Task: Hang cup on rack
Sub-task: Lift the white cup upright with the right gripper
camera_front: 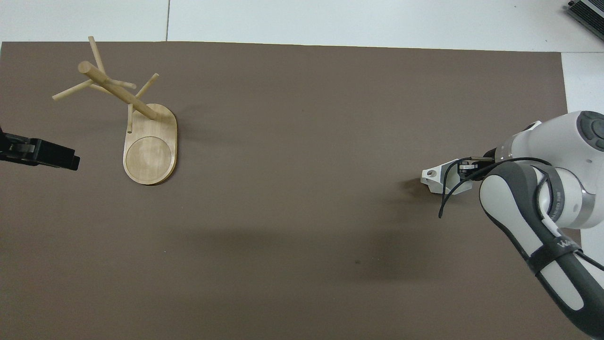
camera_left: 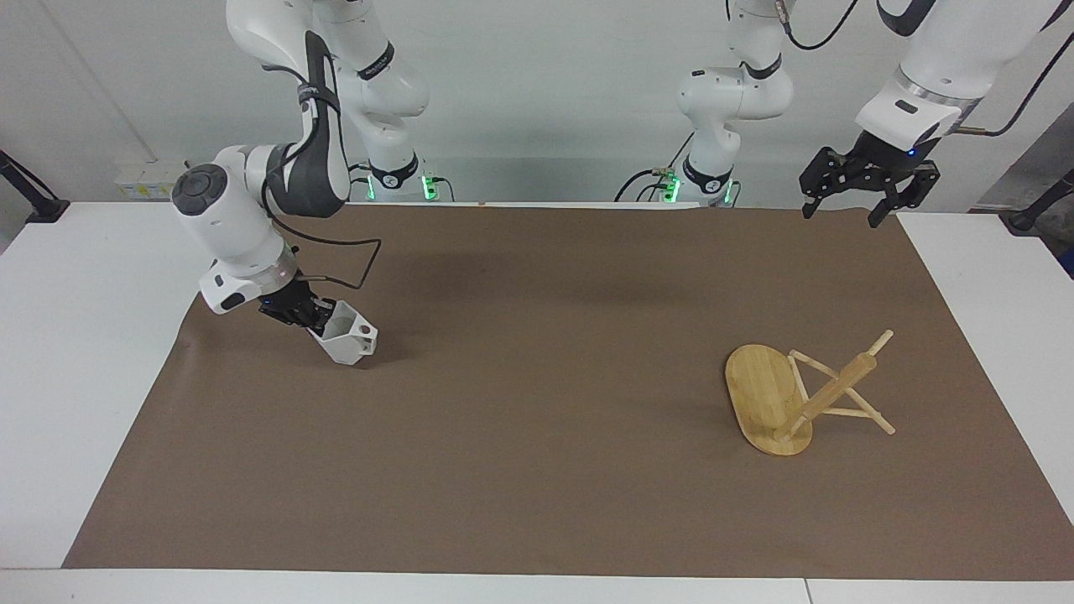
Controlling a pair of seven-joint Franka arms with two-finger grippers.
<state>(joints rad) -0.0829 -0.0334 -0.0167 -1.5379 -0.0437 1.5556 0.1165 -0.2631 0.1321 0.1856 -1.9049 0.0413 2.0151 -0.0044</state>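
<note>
The cup (camera_left: 346,335) is gripped by the right gripper (camera_left: 304,314), whose fingers are clamped on its rim; the cup is held tilted, low over the brown mat (camera_left: 537,470), and whether its base rests on the mat cannot be told. It is placed well apart from the rack (camera_left: 776,401), toward the right arm's end of the table. The rack is seen standing on its oval base, toward the left arm's end, with every peg bare. The left gripper (camera_left: 849,204) is held spread and empty, up in the air over the mat's edge by the left arm's base, where it waits. The pickup is judged done; the carry across to the rack and the threading of the cup's handle (camera_front: 430,174) over a peg are judged left to do
</note>
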